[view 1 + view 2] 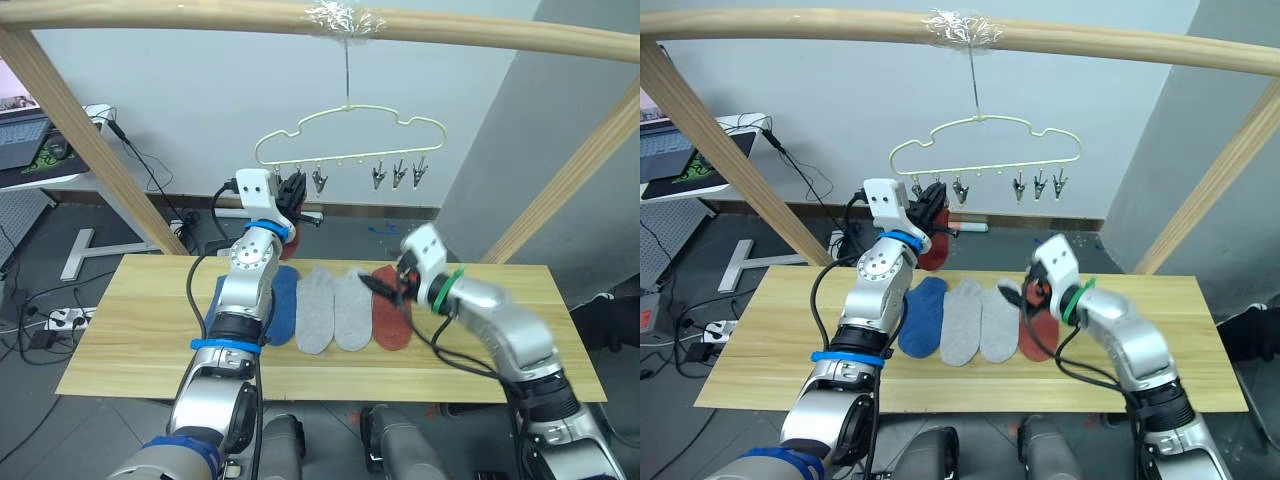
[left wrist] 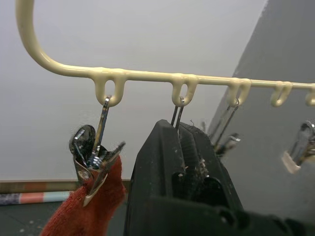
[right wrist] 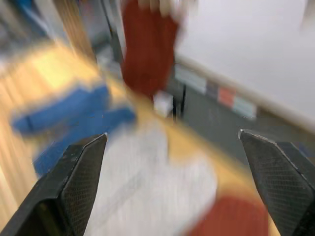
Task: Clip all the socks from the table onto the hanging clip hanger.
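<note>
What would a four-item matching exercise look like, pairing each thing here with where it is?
Things:
1. hung rust red sock
2. pale-yellow wire clip hanger
3. left hand
4. two light grey socks

Places:
A. lying on the pale wooden table
B. raised at the clips
C. in the end clip
D. hooked under the wooden pole

Pairs: 1-C, 2-D, 3-B, 4-A
</note>
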Action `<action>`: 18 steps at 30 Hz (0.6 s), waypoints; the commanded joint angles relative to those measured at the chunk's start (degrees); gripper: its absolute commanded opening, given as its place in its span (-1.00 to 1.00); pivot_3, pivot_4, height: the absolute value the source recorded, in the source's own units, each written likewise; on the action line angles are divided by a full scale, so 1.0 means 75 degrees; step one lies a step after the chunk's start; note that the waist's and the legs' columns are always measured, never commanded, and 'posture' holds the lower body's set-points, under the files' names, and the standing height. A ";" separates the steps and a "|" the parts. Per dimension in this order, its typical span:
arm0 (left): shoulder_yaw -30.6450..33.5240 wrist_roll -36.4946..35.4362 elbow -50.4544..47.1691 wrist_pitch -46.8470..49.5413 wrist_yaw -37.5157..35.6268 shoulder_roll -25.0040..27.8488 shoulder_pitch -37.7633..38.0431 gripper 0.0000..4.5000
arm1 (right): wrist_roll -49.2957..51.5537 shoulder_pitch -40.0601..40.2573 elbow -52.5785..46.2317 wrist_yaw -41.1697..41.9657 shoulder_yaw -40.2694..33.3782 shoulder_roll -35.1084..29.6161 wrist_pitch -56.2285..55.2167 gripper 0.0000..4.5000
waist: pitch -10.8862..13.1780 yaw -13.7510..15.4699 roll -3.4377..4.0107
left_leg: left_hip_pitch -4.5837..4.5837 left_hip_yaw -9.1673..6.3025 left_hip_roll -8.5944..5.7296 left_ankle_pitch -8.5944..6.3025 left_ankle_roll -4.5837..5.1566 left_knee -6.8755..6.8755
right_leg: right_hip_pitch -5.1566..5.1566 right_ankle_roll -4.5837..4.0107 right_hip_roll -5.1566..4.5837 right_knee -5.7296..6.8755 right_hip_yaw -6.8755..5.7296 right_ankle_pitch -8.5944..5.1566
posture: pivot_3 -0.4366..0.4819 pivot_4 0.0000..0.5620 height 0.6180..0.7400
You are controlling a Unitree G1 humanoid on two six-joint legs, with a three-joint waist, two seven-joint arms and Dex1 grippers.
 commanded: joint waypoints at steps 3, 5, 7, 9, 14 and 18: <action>0.0038 -0.0140 -0.0818 0.0380 -0.0142 0.0066 0.0255 -0.99 | -0.1006 -0.0422 0.1916 -0.0292 0.0208 0.0201 -0.1323 1.00 | 0.0000 -0.0013 0.0001 | 0.0002 0.0006 0.0000 0.0000 0.0000 0.0008 | -0.0007 0.0000 0.0001 0.0013 0.0007 0.0002 | -0.19 -0.22 1.00; 0.0066 -0.0141 -0.0962 0.0471 -0.0138 0.0076 0.0348 -0.99 | -0.1162 -0.0543 0.2621 -0.0332 0.0173 0.0322 -0.1624 1.00 | 0.0000 -0.0011 0.0000 | 0.0003 0.0003 0.0000 0.0000 0.0000 0.0012 | -0.0006 0.0000 0.0004 0.0018 0.0005 0.0002 | -0.19 -0.22 1.00; 0.0088 -0.0137 -0.1110 0.0561 -0.0116 0.0074 0.0438 -0.99 | -0.1306 -0.0673 0.3380 -0.0368 0.0124 0.0430 -0.1913 1.00 | 0.0000 -0.0012 0.0000 | 0.0010 0.0002 0.0005 0.0000 0.0000 0.0012 | 0.0000 0.0000 0.0012 0.0017 0.0006 0.0002 | -0.14 -0.20 1.00; 0.0095 -0.0129 -0.1227 0.0654 -0.0097 0.0062 0.0487 -0.99 | -0.1308 -0.0859 0.4055 -0.0405 -0.0039 0.0628 -0.2177 1.00 | 0.0000 0.0020 0.0000 | 0.0010 -0.0003 0.0005 0.0000 0.0000 0.0011 | 0.0001 0.0000 0.0012 0.0018 -0.0001 0.0001 | -0.12 -0.19 1.00; 0.0091 -0.0119 -0.1419 0.0821 -0.0115 0.0055 0.0584 -0.99 | -0.1567 -0.1277 0.5651 -0.0297 -0.0073 0.0901 -0.2939 1.00 | 0.0000 0.0019 0.0000 | 0.0010 0.0002 0.0005 0.0000 0.0000 0.0009 | 0.0003 0.0000 0.0010 0.0014 0.0007 0.0002 | -0.10 -0.17 1.00; 0.0088 -0.0123 -0.1524 0.0946 -0.0147 0.0080 0.0611 -1.00 | -0.1805 -0.1172 0.6643 -0.0189 -0.0093 0.0793 -0.3414 0.71 | 0.0000 0.0037 0.0000 | 0.0027 -0.0003 0.0003 0.0000 0.0000 0.0013 | 0.0026 0.0001 0.0008 0.0014 0.0003 0.0002 | -0.07 -0.17 1.00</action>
